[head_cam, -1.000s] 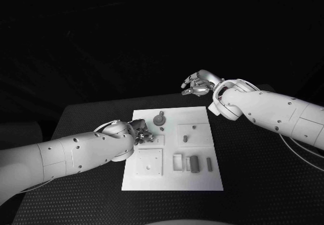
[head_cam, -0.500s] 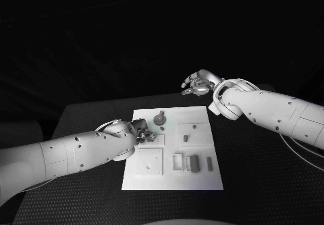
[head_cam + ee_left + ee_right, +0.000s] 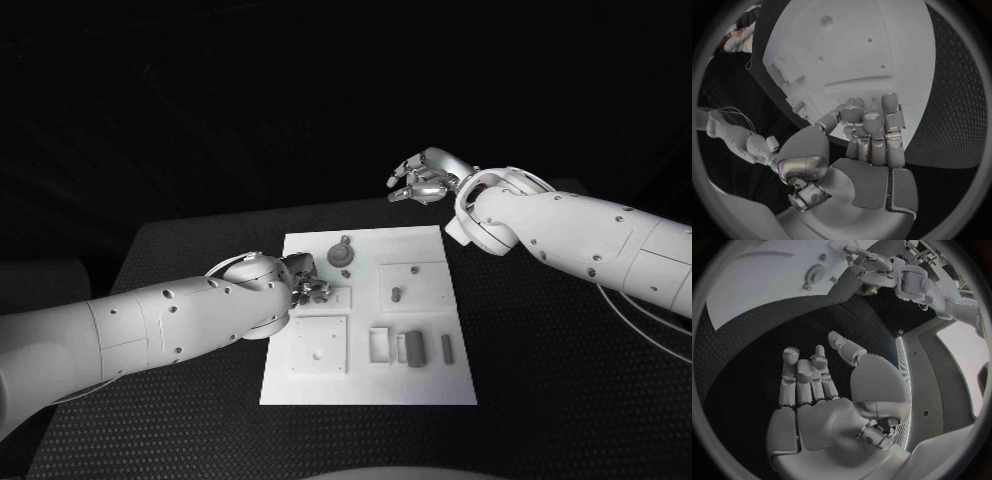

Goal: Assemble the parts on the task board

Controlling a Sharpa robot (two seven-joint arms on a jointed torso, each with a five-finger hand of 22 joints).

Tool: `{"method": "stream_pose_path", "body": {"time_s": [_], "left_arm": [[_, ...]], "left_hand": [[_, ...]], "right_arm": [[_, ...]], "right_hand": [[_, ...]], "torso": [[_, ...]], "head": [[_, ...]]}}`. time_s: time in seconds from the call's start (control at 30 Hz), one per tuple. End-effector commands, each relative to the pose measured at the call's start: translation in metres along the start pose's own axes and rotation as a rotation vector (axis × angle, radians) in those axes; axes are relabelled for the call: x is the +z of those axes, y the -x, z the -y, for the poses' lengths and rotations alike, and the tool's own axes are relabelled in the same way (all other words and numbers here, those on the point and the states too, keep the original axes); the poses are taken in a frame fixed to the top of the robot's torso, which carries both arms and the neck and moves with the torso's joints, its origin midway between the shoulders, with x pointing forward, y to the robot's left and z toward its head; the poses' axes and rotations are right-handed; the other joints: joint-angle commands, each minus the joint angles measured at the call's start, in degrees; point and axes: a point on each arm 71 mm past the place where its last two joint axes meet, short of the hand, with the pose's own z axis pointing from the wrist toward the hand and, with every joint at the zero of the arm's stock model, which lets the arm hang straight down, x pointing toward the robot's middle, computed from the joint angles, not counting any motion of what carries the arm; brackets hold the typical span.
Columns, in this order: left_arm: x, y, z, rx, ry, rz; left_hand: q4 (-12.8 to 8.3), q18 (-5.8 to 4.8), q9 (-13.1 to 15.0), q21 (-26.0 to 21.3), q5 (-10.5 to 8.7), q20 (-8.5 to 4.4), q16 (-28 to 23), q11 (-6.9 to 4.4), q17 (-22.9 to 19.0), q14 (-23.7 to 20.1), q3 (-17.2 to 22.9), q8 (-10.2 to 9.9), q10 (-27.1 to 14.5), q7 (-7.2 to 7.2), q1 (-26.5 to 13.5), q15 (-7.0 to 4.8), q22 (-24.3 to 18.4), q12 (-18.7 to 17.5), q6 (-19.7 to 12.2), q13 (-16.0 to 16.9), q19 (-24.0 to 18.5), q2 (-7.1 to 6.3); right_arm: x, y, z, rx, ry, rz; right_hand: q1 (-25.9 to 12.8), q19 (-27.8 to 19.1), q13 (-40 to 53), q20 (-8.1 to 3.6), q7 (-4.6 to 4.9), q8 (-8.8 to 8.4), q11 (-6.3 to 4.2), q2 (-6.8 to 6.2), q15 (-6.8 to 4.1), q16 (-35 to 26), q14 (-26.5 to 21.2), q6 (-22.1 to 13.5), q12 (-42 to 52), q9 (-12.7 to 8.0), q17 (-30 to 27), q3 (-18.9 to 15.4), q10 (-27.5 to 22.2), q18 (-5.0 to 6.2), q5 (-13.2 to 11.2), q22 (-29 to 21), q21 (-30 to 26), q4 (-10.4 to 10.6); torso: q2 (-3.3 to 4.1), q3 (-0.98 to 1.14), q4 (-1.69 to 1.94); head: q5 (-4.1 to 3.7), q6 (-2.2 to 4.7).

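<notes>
**Left hand working at the board, right hand waiting above**

The left hand (image 3: 307,285) is hovering low over the left part of the white board (image 3: 433,385), fingers curling together around something small; whether it is actually holding a part, I cannot tell. The right hand (image 3: 423,178) is hanging well beyond the board's far edge, fingers apart, holding nothing.

Just past the left fingertips a round part (image 3: 339,256) is sitting on the board. Farther to that hand's right, a few bar-shaped parts (image 3: 415,349) are lying in a row.

The parts are probably light, stiff and smooth, so pinching each by its sides should suit best.

The board is lying flat on a black textured counter (image 3: 548,370), with dark open room around it.
</notes>
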Motion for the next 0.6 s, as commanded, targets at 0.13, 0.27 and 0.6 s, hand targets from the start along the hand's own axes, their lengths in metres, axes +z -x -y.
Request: {"method": "stream_pose_path", "body": {"time_s": [0.13,0.27,0.6], "left_arm": [[-0.0002,-0.0141,0.0009,0.044,-0.006,-0.060],[0.0001,-0.0125,-0.0011,0.040,-0.002,-0.046],[0.0012,-0.0103,-0.0045,0.033,0.004,-0.031]], "left_hand": [[-0.3,0.56,0.3,0.5,0.66,-0.52,0.5,-1.15,-0.3,-2.4,3.0,0.3,-0.5,-3.99,0.1,-1.94,1.4,0.4,6.3,-0.2,0.6,0.68],[-0.3,0.61,0.7,1.0,2.70,-0.67,1.4,-1.34,-0.8,-2.3,3.6,0.7,-0.5,-4.20,-0.6,-2.12,1.4,1.2,6.6,-0.3,0.8,0.75],[-0.2,0.65,1.2,1.7,3.85,-0.90,2.5,-1.61,-1.3,-2.2,4.9,1.3,-0.5,-4.48,-1.4,-2.44,1.4,2.3,7.0,-0.4,1.2,0.80]], "right_arm": [[-0.0005,-0.0005,-0.0002,0.000,0.005,-0.013],[-0.0005,-0.0004,0.0000,0.000,0.005,-0.012],[-0.0005,-0.0004,0.0000,0.000,0.004,-0.013]], "right_hand": [[0.2,0.1,-0.1,0.40,1.20,-0.31,-0.14,0.62,-0.10,0.0,-0.1,0.8,0.2,0.1,-0.1,-0.2,-0.5,0.62,-0.1,0.3,-0.3,-0.2],[0.2,0.1,-0.1,0.40,1.20,-0.31,-0.14,0.62,-0.10,0.0,-0.1,0.8,0.2,0.1,-0.1,-0.2,-0.5,0.62,-0.1,0.4,-0.3,-0.2],[0.2,0.1,-0.1,0.40,1.20,-0.31,-0.14,0.62,-0.09,0.0,-0.1,0.8,0.2,0.1,-0.1,-0.2,-0.5,0.62,-0.1,0.4,-0.3,-0.2]], "torso": [[0.01,-0.04,0.04],[0.02,-0.03,0.05],[0.04,-0.04,0.05]], "head": [[-0.08,0.01],[-0.08,0.01],[-0.04,0.04]]}}
